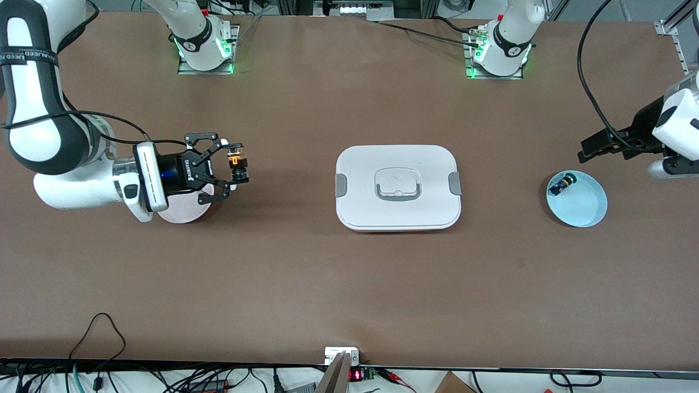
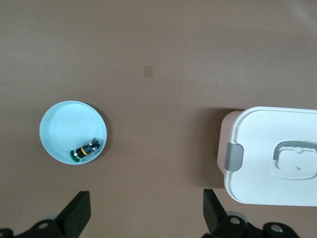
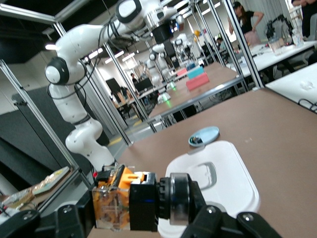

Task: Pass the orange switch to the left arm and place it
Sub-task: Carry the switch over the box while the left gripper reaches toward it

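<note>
Right jaws (image 1: 234, 165) clamp the orange switch (image 1: 235, 161) between them.

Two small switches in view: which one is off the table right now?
The orange switch, gripped in the right gripper above the pink plate. The blue-bodied one lies in the light-blue plate, under the open left gripper.

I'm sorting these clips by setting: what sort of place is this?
Most likely a robotics lab: two table-mounted arms, aluminium framing around the cells, and more benches with people at them past the white box.
</note>
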